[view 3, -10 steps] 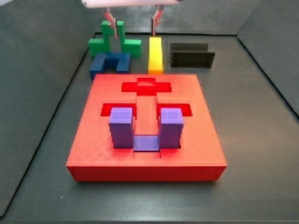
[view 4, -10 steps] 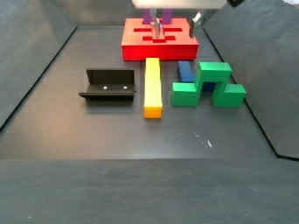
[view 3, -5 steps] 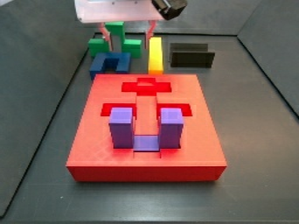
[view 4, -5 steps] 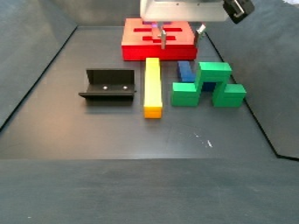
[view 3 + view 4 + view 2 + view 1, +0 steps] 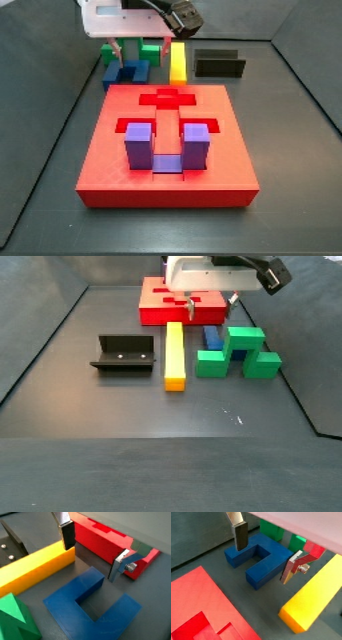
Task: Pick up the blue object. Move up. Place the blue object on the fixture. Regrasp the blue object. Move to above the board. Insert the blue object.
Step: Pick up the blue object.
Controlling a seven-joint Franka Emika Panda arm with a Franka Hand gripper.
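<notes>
Blue object (image 5: 261, 559) lies below gripper's (image 5: 264, 554) spread jaws.

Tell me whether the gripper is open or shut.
Open: in a wrist view the gripper fingers stand apart above the blue object, nothing between.

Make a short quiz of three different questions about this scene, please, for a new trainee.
1. True or false: the hand already grips the dark blue U-shaped plastic block.
2. Which piece lies directly beside the blue block, between it and the black L-shaped fixture?
A. the long yellow plastic bar
B. a white ball
C. a grey cup
3. Fill in: a lighter purple U-shaped block sits in the large ____ rectangular board.

Key:
1. False. The hand is open above the block, one finger on each side.
2. A
3. red
</notes>
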